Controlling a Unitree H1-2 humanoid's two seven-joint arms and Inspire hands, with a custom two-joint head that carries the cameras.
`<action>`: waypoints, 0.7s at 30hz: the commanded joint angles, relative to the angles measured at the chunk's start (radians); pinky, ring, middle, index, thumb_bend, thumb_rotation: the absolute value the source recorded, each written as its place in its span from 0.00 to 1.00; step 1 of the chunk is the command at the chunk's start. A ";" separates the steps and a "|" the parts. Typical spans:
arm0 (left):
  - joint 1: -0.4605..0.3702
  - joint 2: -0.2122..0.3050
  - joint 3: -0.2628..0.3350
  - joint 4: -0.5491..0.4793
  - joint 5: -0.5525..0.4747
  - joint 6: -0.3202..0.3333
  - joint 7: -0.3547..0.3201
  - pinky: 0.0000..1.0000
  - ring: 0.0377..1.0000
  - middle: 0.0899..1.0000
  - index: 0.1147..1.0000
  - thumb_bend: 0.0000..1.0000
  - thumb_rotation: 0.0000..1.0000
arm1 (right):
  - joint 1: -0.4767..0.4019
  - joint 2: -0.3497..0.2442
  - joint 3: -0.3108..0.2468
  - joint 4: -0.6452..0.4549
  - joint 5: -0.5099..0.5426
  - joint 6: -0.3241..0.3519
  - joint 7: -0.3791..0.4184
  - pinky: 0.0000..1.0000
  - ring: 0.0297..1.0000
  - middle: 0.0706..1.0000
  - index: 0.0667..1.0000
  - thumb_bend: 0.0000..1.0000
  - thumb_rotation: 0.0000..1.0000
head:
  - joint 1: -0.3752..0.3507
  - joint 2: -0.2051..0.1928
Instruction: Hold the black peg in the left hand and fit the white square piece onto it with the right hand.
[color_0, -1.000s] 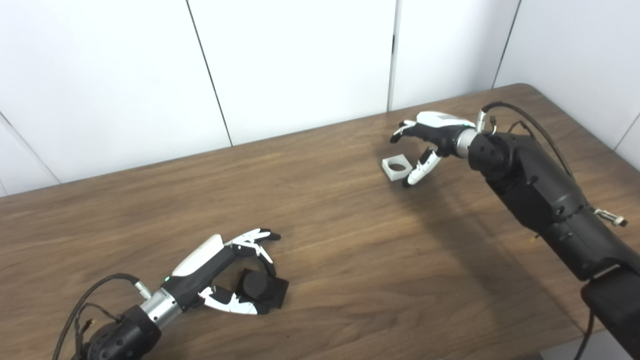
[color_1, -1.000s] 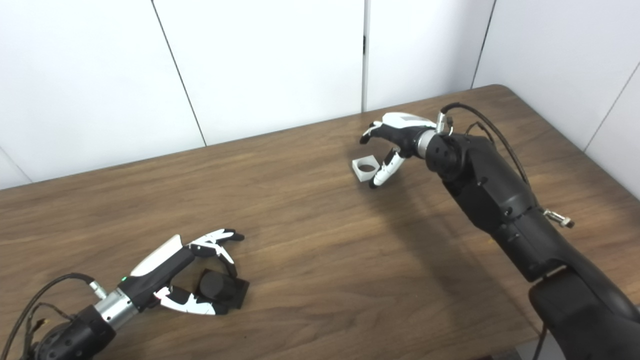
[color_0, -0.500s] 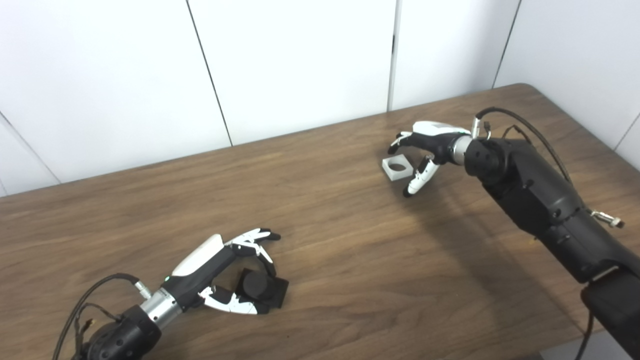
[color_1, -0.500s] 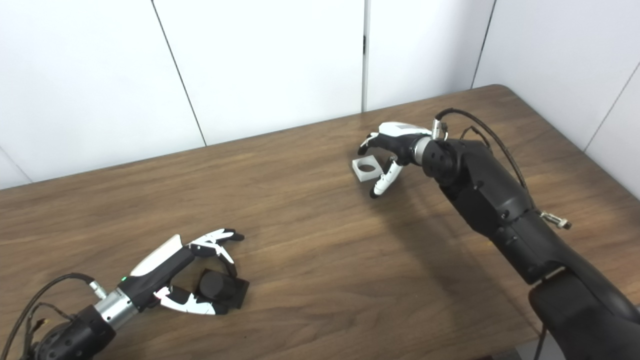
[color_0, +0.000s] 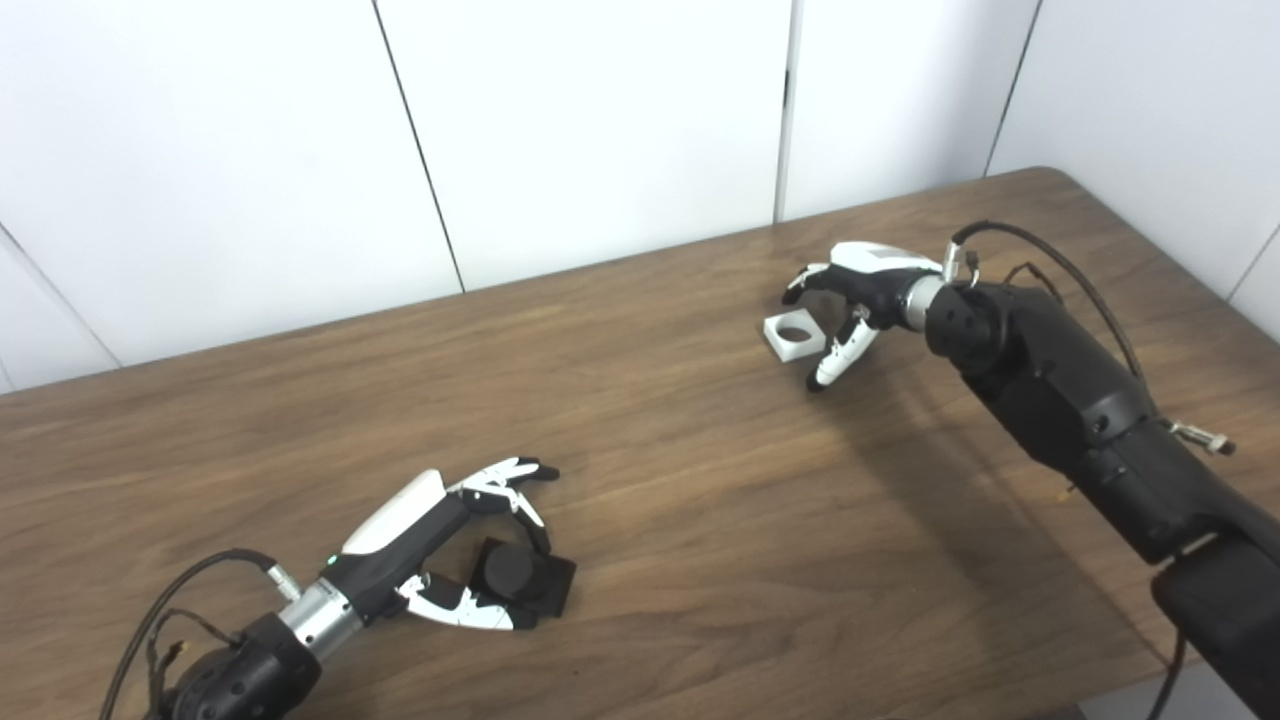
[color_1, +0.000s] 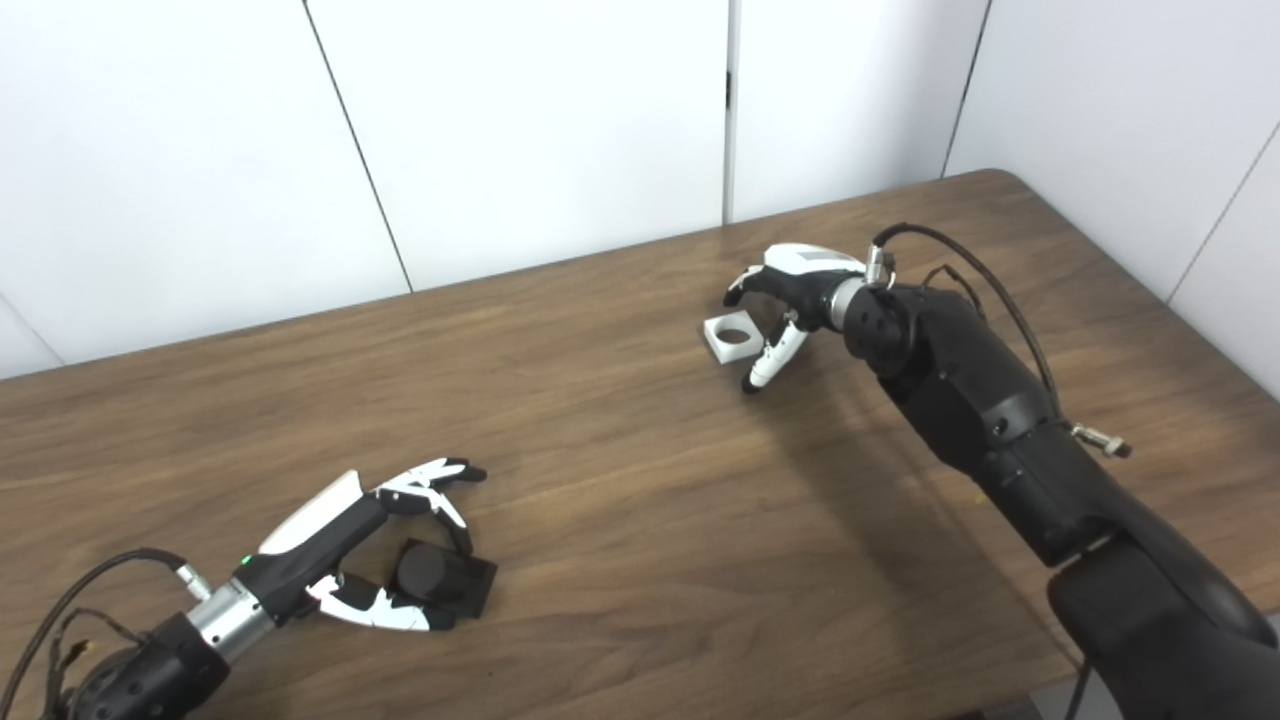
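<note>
Left arm entered from the lower left corner, its cable looping near the wrist. The left hand lay low over the wooden counter, fingers curved over the far side of the black peg and the thumb lying along its near side; fingers partly spread around the piece, cupping it, though a firm grip could not be confirmed. The black peg, a short round post on a square black base, sat flat on the counter in the near-left area. The middle of the counter separated the two hands, which were well apart. The white square piece, a small block with a round hole through its top face, rested flat on the counter toward the far right. The right hand hovered just beside and partly above it, fingers arched over the far edge of the block and the thumb pointing down at its right side; the hand was spread apart and had hold of nothing, and contact with the block could not be made out. The right arm, black, ran back to the lower right corner. White wall panels stood behind the counter.
</note>
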 joint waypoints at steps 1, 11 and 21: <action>0.037 0.038 -0.017 0.008 0.042 0.060 -0.053 0.91 0.95 0.90 0.43 0.52 0.07 | -0.043 -0.003 0.002 0.024 0.000 -0.015 -0.024 0.82 0.92 0.95 0.82 0.70 0.22 | 0.002 0.001; 0.047 0.041 -0.018 -0.010 0.040 0.071 -0.052 0.95 0.95 0.90 0.43 0.52 0.07 | -0.061 0.011 0.012 0.117 -0.006 -0.073 -0.122 0.72 0.86 0.89 0.74 0.67 0.25 | 0.016 0.008; 0.051 0.038 -0.017 -0.014 0.042 0.076 -0.052 0.95 0.95 0.89 0.43 0.52 0.07 | -0.056 0.022 0.019 0.151 -0.018 -0.083 -0.201 0.70 0.82 0.83 0.46 0.51 0.15 | 0.019 0.013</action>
